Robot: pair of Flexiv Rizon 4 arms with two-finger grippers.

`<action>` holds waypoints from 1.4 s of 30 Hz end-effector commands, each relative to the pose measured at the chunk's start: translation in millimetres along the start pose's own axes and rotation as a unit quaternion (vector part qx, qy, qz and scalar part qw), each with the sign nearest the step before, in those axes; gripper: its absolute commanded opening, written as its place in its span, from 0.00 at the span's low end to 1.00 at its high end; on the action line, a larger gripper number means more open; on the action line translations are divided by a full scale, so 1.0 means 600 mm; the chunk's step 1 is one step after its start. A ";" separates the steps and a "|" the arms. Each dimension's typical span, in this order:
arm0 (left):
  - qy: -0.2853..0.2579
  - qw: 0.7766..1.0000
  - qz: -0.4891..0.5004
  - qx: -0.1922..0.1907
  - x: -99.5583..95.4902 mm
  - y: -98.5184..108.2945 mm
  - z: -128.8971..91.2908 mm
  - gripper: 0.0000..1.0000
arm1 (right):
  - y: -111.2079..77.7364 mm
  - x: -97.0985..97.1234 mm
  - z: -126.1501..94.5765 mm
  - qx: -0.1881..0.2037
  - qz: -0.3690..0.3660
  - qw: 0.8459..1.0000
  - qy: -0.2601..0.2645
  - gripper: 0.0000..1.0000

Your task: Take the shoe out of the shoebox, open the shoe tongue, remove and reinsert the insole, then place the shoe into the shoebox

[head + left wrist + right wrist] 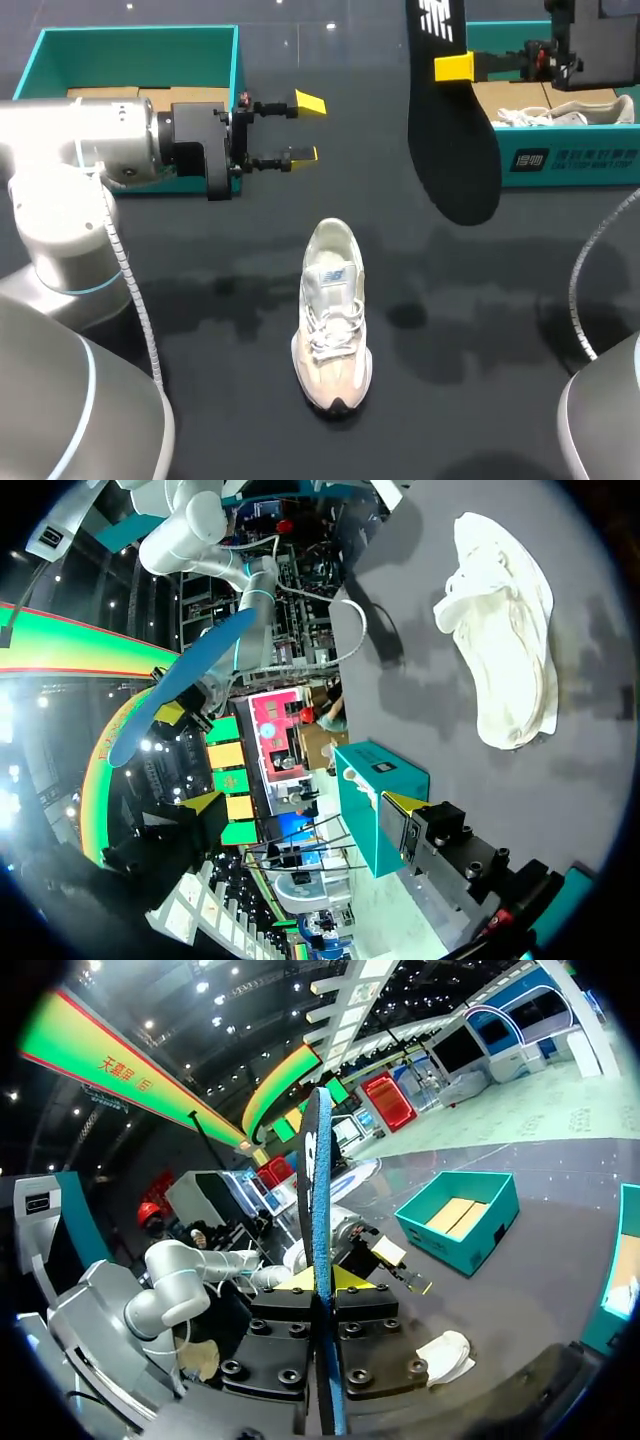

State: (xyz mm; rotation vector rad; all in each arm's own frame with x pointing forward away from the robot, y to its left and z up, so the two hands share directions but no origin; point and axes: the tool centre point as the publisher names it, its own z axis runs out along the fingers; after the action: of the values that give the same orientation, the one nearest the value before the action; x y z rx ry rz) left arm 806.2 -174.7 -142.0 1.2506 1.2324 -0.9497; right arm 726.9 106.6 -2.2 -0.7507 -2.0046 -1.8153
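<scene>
Cream shoe (333, 318): upright on the dark desk (200, 260), near its middle, outside the shoebox (570, 160).
Insole (450, 130): black, hanging on end, pinched in the right tool (455, 68).
Left tool (303, 128): fingers spread, holding nothing, beside the teal box (130, 45).

The table (480, 330) lies open around the shoe (333, 318); the raised insole (450, 130) hangs beside the right shoebox (570, 160)

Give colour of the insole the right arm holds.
The insole is black with white print near its top end, best seen in the head view.
</scene>
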 end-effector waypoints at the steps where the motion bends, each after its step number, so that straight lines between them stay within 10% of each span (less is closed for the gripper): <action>1: 0.000 1.000 0.001 0.000 0.000 -0.001 0.001 1.00 | 0.000 -0.062 0.021 -0.012 0.045 0.999 0.003 0.00; 7: 0.000 1.000 0.001 0.000 0.000 -0.001 0.001 1.00 | 0.006 -0.124 0.029 -0.014 0.112 0.994 -0.004 0.00; 42: 0.001 1.000 0.008 -0.003 0.000 -0.003 0.005 1.00 | -0.005 -0.192 0.066 -0.004 0.236 0.972 -0.012 0.00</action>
State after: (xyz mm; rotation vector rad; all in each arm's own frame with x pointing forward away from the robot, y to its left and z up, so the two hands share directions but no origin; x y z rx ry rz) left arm 805.9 -174.1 -141.4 1.2566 1.2299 -0.9451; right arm 817.9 123.6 -72.0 -1.1410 -1.6546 -1.5598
